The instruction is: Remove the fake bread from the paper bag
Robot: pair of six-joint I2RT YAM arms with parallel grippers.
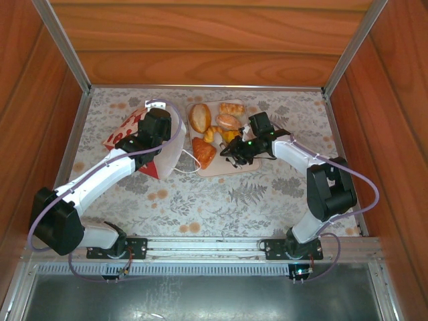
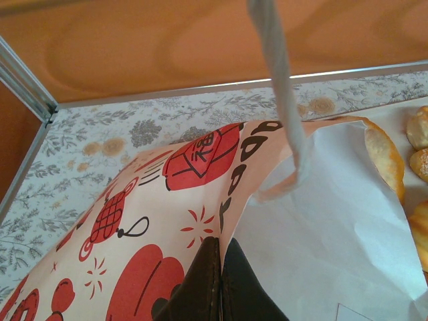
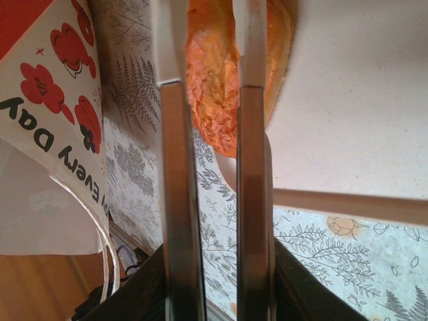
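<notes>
The paper bag [image 1: 127, 134], white with red prints, lies tipped on the left of the table, its mouth toward the tray. My left gripper [image 1: 157, 127] is shut on the bag's edge [image 2: 221, 221], and a cord handle [image 2: 281, 87] hangs in front. Several fake bread pieces lie on the pale tray [image 1: 221, 167]: a round roll [image 1: 199, 117], pastries [image 1: 232, 107] and a croissant [image 1: 204, 152]. My right gripper [image 1: 234, 151] hovers low over the tray, its jaws slightly apart. An orange-brown bread [image 3: 214, 87] sits at its fingertips [image 3: 208, 40], resting on the tray [image 3: 348, 100].
Wooden walls with metal rails [image 1: 204, 87] enclose the flower-patterned table [image 1: 221, 200]. A white cord [image 1: 190, 164] trails from the bag onto the cloth beside the tray. The bag's printed side [image 3: 60, 100] stands just left of my right gripper.
</notes>
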